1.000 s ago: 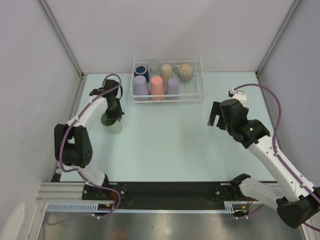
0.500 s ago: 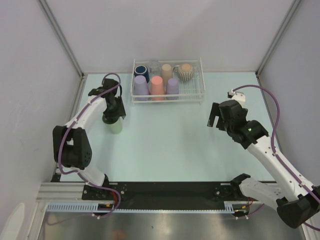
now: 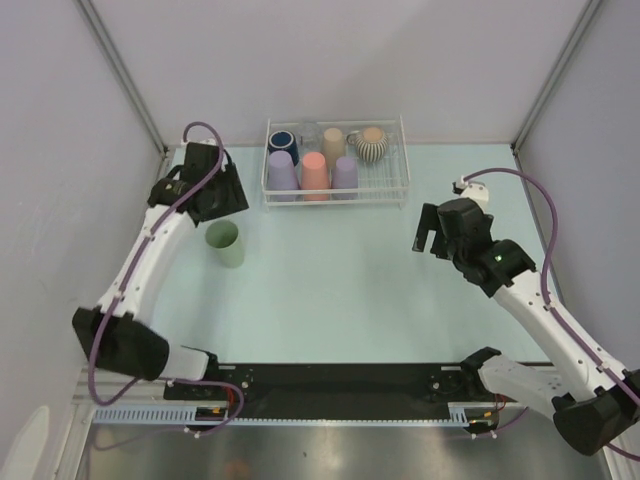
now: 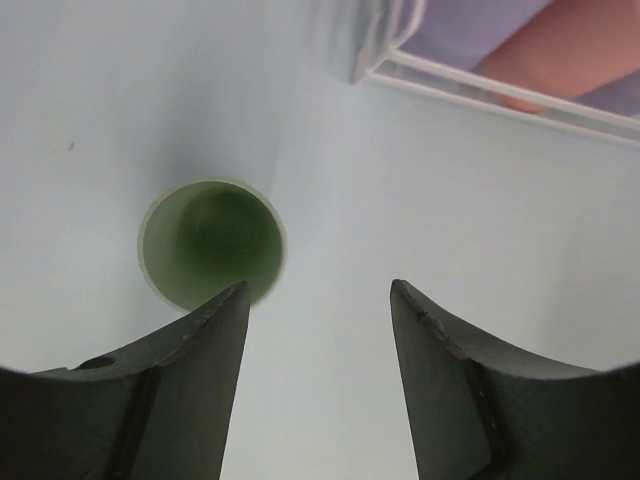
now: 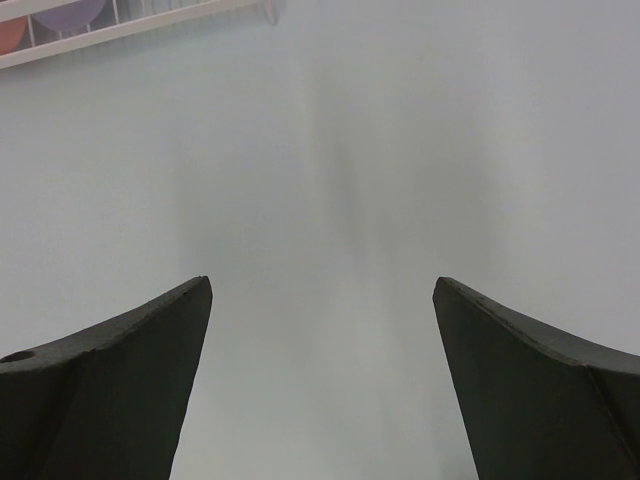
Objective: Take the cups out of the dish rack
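Observation:
The white wire dish rack [image 3: 404, 160] stands at the back of the table and holds several cups: a navy mug [image 3: 282, 141], a clear cup [image 3: 309, 132], a tan cup [image 3: 333, 141], a ribbed beige mug [image 3: 372, 143], two lavender cups [image 3: 281, 171] [image 3: 345, 172] and a salmon-pink one [image 3: 315, 171]. A pale green cup [image 3: 226, 243] [image 4: 212, 243] stands upright on the table, left of the rack. My left gripper [image 3: 228, 205] [image 4: 320, 285] hovers open above and just behind it, holding nothing. My right gripper [image 3: 426, 240] [image 5: 322, 281] hangs open and empty, right of centre.
The rack's near-left corner [image 4: 400, 60] shows in the left wrist view, its front rail [image 5: 130, 28] in the right wrist view. Grey walls close in the table on the left, back and right. Both arm bases sit on the black rail at the near edge.
My left gripper has opened off the pale green cup, left it standing on the table, and risen back toward the far left. The right arm has not moved.

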Robot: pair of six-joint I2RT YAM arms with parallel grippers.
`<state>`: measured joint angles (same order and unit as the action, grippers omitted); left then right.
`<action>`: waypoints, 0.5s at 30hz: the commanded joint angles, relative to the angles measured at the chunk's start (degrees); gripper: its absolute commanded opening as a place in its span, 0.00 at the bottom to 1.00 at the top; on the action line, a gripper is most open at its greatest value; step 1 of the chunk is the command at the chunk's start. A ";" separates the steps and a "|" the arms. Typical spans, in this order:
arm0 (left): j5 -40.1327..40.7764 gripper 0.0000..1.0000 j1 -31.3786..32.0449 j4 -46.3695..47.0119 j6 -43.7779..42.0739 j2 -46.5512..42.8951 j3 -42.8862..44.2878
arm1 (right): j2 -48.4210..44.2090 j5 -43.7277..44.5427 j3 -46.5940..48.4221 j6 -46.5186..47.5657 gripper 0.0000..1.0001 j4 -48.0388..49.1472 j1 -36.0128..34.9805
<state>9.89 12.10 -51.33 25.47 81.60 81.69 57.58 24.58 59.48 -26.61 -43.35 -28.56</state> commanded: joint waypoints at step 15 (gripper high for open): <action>10.50 0.71 17.34 5.89 2.83 -33.87 -20.87 | 37.84 -0.06 33.16 6.12 0.98 16.83 -3.52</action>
<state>16.49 27.18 -44.45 27.20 48.82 61.98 84.71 21.96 75.16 -24.80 -28.82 -30.00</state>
